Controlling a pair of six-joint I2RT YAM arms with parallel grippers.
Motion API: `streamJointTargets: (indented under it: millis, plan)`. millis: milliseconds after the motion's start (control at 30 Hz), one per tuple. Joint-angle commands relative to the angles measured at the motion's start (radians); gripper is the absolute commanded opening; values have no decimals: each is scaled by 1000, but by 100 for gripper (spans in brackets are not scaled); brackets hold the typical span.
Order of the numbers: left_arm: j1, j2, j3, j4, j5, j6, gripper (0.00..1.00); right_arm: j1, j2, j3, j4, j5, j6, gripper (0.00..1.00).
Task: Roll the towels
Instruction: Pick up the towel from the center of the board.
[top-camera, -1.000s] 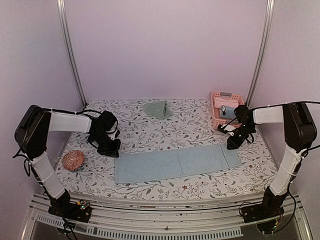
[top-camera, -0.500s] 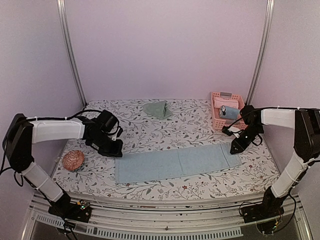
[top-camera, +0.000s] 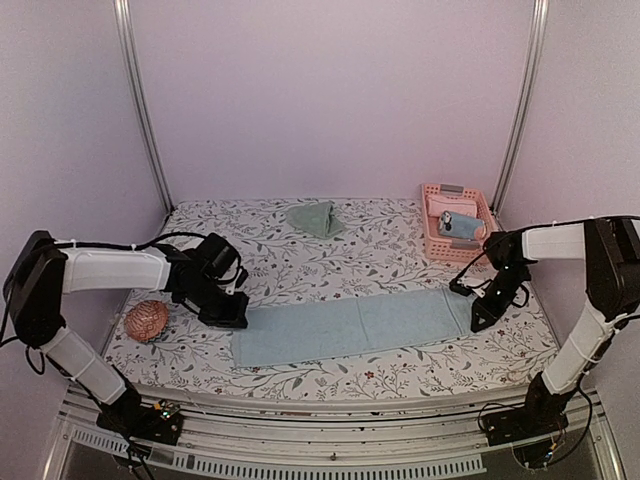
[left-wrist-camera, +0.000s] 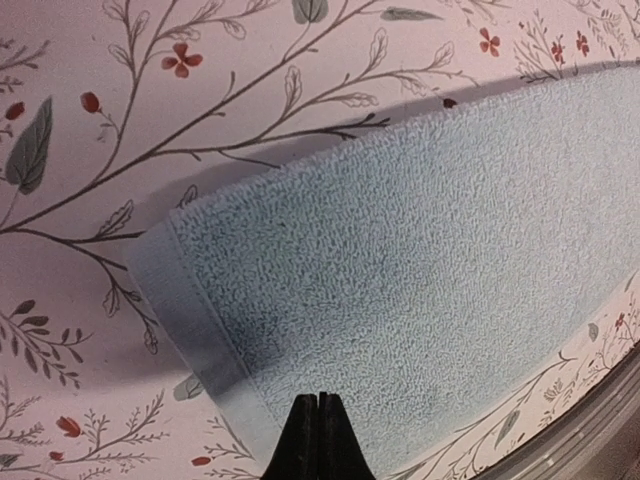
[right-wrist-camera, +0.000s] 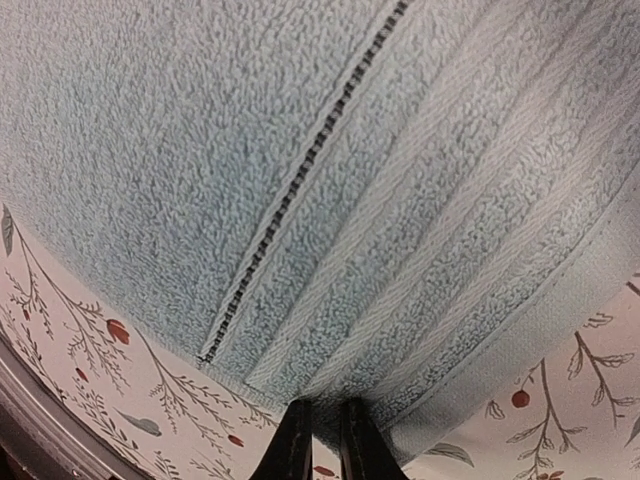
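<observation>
A light blue towel (top-camera: 355, 325) lies flat as a long strip across the front of the table. My left gripper (top-camera: 232, 320) hovers at its left end. In the left wrist view this gripper (left-wrist-camera: 317, 400) is shut, fingers pressed together with nothing between them, just over the towel's (left-wrist-camera: 420, 250) hemmed corner. My right gripper (top-camera: 480, 322) sits at the strip's right end. Its fingers (right-wrist-camera: 325, 410) are nearly closed, pinching the near edge of the ribbed border of the towel (right-wrist-camera: 300, 180). A pale sage-green towel (top-camera: 315, 217) lies crumpled at the back.
A pink slatted basket (top-camera: 455, 189) stands at the back right with rolled cloth inside. A brownish woven ball (top-camera: 146, 321) rests at the front left. The table's near edge (left-wrist-camera: 600, 410) runs close below the blue towel.
My left gripper slid forward and right to the towel's left corner. My right gripper moved level from beside the basket to the towel's right end and its jaws narrowed onto the edge.
</observation>
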Motion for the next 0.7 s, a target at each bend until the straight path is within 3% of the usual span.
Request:
streamJointTargets:
  millis: [0,133,300,400,567,667]
  plan:
    - [-18,16,54,10,-5,17,1,-76,-14,-41,-26,131,-59,12]
    - [-19,38,109,16,-26,46,2,-153,-14,35,-97,152,-98,12]
    - [-20,71,134,89,0,64,7,-173,-21,241,-223,-5,-103,18]
    - [-21,86,126,121,7,66,24,-183,-9,301,-194,-22,-46,25]
    - [-25,99,142,121,5,102,49,-191,54,294,-135,-35,61,27]
    - [-28,90,133,137,26,104,52,-191,75,279,-105,-15,101,29]
